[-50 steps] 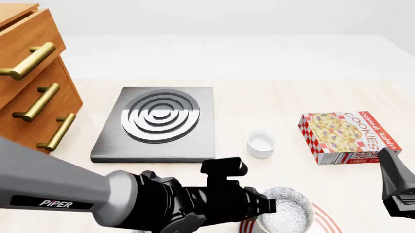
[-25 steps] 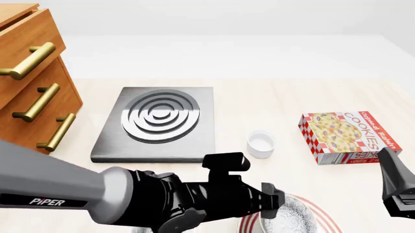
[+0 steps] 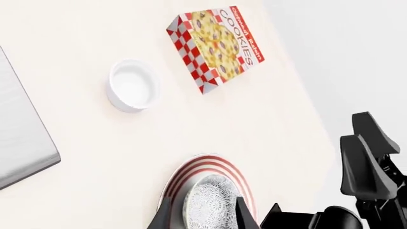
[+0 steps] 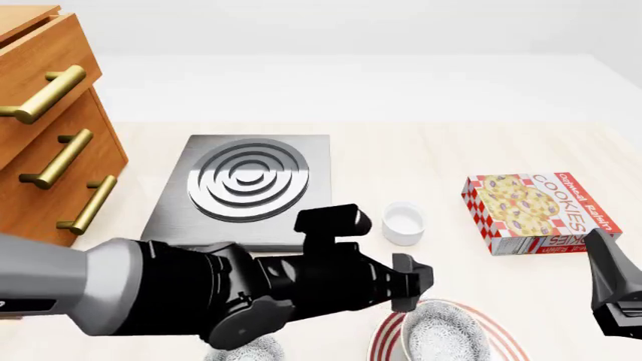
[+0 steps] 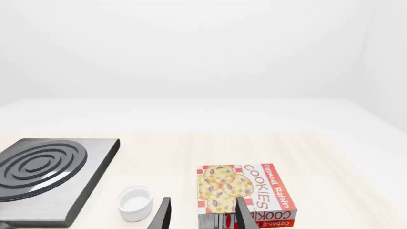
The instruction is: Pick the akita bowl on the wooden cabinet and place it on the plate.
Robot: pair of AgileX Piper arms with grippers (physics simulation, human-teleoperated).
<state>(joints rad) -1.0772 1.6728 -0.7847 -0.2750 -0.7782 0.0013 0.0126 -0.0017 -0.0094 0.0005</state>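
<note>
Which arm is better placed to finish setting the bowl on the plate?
Left. Its tool straddles the akita bowl over the plate; the right tool sits by the cookie box.

Simulated kitchen tabletop: stove slab point(image 4: 243, 190), cookie box point(image 4: 537, 212), wooden cabinet point(image 4: 48, 124).

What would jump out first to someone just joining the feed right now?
The bulky black left arm sweeping across the near foreground of the front view, its hand above the akita bowl, which sits on the red-ringed plate. Next, the orange-brown wooden cabinet at far left, and the bright cookie box at right, beyond the small white cup.
</note>
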